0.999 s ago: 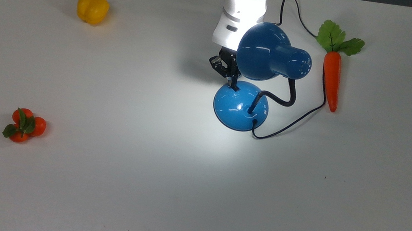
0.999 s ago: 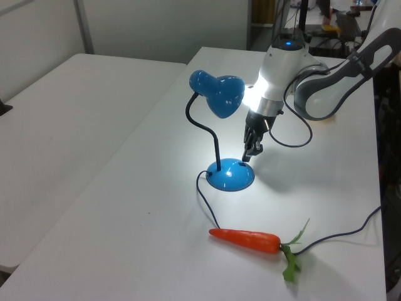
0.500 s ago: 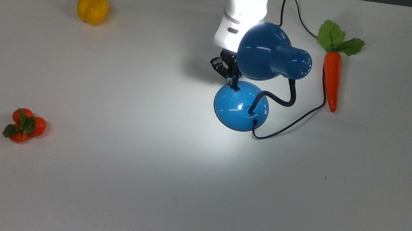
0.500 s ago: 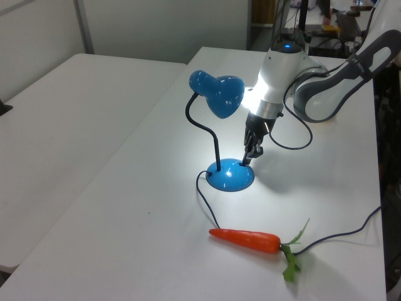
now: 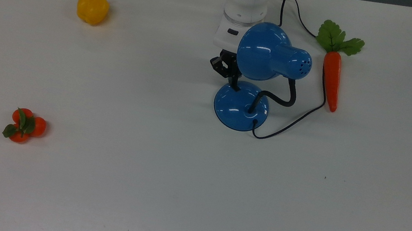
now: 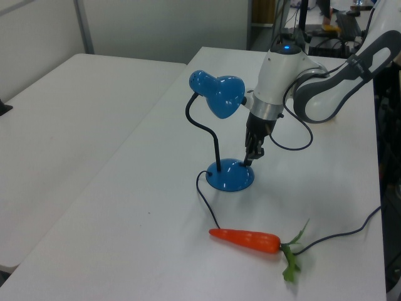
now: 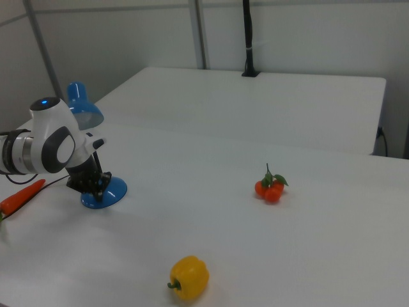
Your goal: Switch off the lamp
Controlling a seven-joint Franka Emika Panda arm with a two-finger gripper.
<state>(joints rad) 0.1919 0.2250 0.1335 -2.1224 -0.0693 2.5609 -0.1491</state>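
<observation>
Pressing down on the shiny blue desk lamp [image 5: 255,78], whose round base carries the switch.
Black two-finger gripper [image 5: 232,82] touches that base with fingers pressed together; no glow falls on the white table [image 5: 136,187].

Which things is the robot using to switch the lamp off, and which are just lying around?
For the job:
lamp
its base
end effector, tip on the base

Just lying about:
carrot
yellow pepper
little tomatoes
</observation>
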